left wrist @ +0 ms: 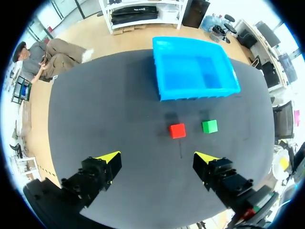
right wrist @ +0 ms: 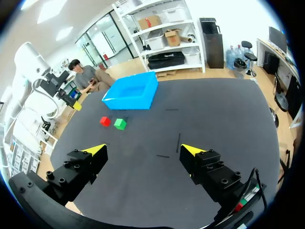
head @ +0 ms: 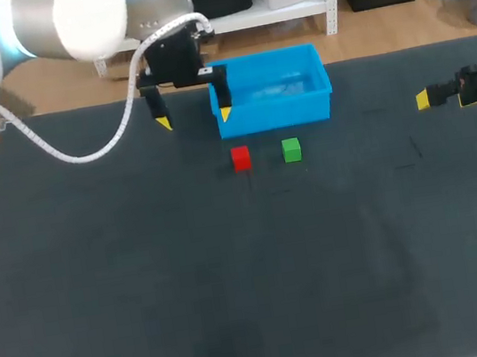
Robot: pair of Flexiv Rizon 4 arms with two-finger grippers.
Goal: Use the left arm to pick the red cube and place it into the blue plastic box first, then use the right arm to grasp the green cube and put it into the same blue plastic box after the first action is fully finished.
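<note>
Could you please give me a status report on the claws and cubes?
Left claw open, empty. Right claw open, empty, well aside. Red cube, green cube on table beside blue plastic box. Nothing blocking.

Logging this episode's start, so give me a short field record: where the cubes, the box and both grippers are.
red cube: on table, in front of blue plastic box
green cube: on table beside red cube, apart from it
blue plastic box: holds no cube
left gripper: open, empty, cubes ahead of it
right gripper: open, empty, far from cubes
progress: nothing placed yet
</note>
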